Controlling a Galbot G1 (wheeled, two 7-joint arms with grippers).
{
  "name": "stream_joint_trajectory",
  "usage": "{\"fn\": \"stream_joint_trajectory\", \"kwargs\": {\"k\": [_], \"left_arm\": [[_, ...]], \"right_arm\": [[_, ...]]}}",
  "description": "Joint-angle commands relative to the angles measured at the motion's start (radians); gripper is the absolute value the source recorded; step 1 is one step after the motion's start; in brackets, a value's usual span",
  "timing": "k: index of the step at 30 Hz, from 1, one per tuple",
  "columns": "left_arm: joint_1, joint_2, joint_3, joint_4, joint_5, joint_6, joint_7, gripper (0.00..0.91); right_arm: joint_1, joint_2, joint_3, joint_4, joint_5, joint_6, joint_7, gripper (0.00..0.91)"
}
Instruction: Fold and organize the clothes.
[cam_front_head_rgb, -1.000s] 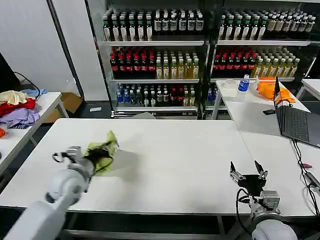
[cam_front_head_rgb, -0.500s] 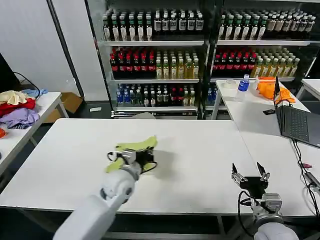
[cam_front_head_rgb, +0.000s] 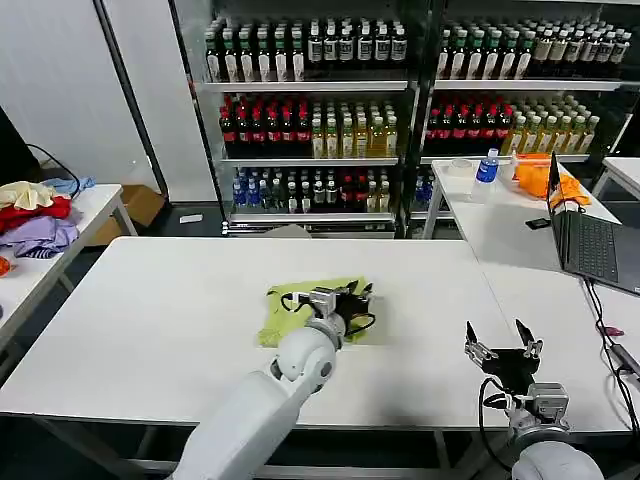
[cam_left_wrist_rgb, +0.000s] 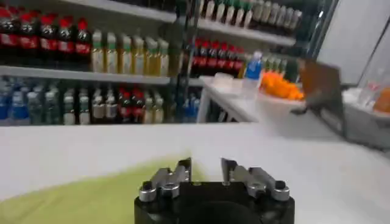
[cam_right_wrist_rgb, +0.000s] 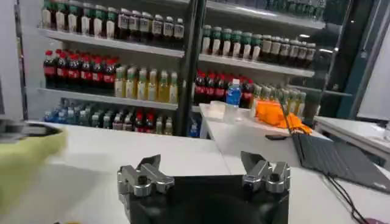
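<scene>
The T-shirt (cam_front_head_rgb: 312, 309) lies nearly flat near the middle of the white table (cam_front_head_rgb: 150, 320), spread from about 9 o'clock of the left gripper (cam_front_head_rgb: 350, 300) to under it. That gripper sits low over the shirt's right end; in the left wrist view its fingers (cam_left_wrist_rgb: 183, 167) stand wide apart with the green cloth (cam_left_wrist_rgb: 91, 198) beneath them, and they do not pinch it. The right gripper (cam_front_head_rgb: 499, 349) waits at the table's 4 o'clock edge, fingers spread wide, holding nothing.
</scene>
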Motion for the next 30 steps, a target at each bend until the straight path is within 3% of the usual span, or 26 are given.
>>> {"fn": "stream_joint_trajectory", "kwargs": {"k": [1, 10, 13, 20, 23, 30], "left_arm": [[0.069, -0.028, -0.018, -0.052, 0.05, -0.242, 0.034, 0.907], [0.278, 0.236, -0.303, -0.266, 0.109, -0.264, 0.05, 0.907], [0.36, 0.311, -0.373, -0.288, 0.153, -0.312, 0.056, 0.907], [0.507, 0.346, -0.512, -0.326, 0.162, -0.329, 0.068, 0.907], [0.52, 0.343, -0.535, -0.325, 0.161, -0.326, 0.07, 0.907], [0.52, 0.334, -0.544, -0.316, 0.139, -0.298, 0.073, 0.907]], "right_arm": [[0.04, -0.004, -0.035, -0.026, -0.003, 0.019, -0.003, 0.907], [0.262, 0.034, -0.233, -0.18, 0.027, -0.015, 0.013, 0.907], [0.36, 0.066, -0.311, -0.267, 0.059, -0.036, 0.022, 0.907], [0.577, 0.153, -0.407, -0.483, 0.125, -0.059, 0.037, 0.907], [0.641, 0.192, -0.424, -0.575, 0.178, -0.077, 0.044, 0.907], [0.725, 0.265, -0.456, -0.724, 0.203, -0.097, 0.051, 0.907]]}}
